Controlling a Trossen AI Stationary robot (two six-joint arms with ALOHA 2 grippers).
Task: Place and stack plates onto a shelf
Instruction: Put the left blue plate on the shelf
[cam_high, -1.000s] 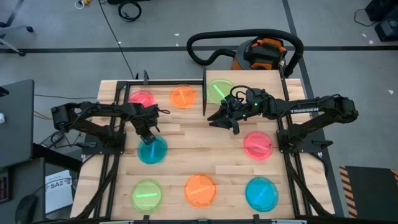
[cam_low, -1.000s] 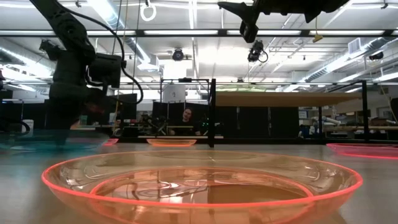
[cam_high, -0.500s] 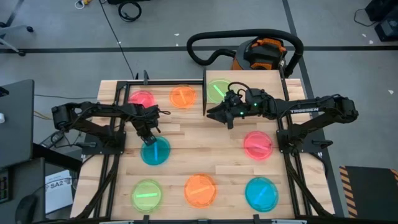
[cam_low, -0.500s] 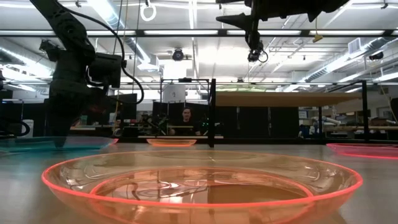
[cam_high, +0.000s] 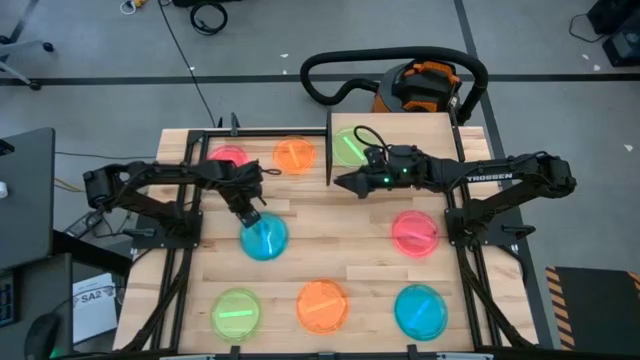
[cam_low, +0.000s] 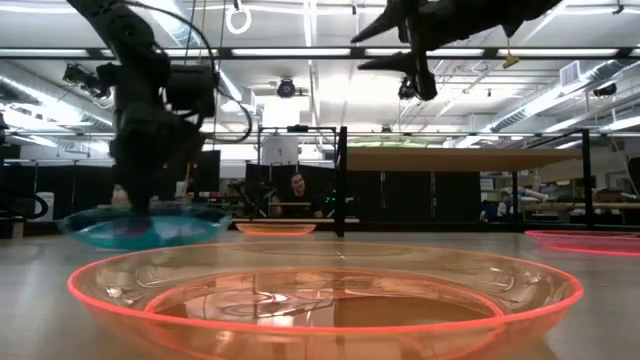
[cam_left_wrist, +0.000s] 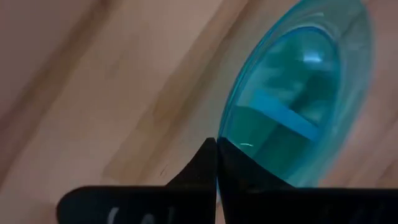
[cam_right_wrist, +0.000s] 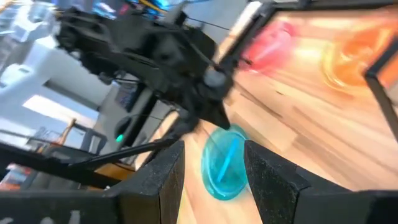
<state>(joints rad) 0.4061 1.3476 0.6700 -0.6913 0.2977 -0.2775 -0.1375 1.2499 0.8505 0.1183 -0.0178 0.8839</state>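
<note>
My left gripper (cam_high: 248, 215) is shut on a blue plate (cam_high: 264, 238) over the table's left middle; the low view shows that blue plate (cam_low: 145, 226) raised off the wood. My right gripper (cam_high: 345, 182) hangs open and holds nothing, just in front of the shelf (cam_high: 400, 135), whose board carries a green plate (cam_high: 349, 147). In the right wrist view, the right gripper (cam_right_wrist: 214, 168) looks toward the left arm and the blue plate (cam_right_wrist: 224, 163). Other plates lie flat on the table: pink (cam_high: 228, 158), orange (cam_high: 294, 155), pink (cam_high: 414, 232), green (cam_high: 236, 313), orange (cam_high: 322, 305), blue (cam_high: 420, 311). My left gripper pinches the blue plate's rim (cam_left_wrist: 227, 144) between its two fingertips, at the plate's far-left edge. The fingers come steeply from above, slanting down. The plate is lifted clear of the table and reaches out from the fingers, close to level.
The shelf's black frame post (cam_high: 329, 150) stands between the orange plate and the green plate. An orange and black vacuum (cam_high: 420, 85) with a hose sits behind the table. Bare wood (cam_high: 330, 235) lies at the table's centre.
My left gripper has risen and gone a little toward the table's right, lifting the blue plate off the wood by its rim. My right gripper has rolled its wrist and tipped more level, now pointing toward the table's left.
</note>
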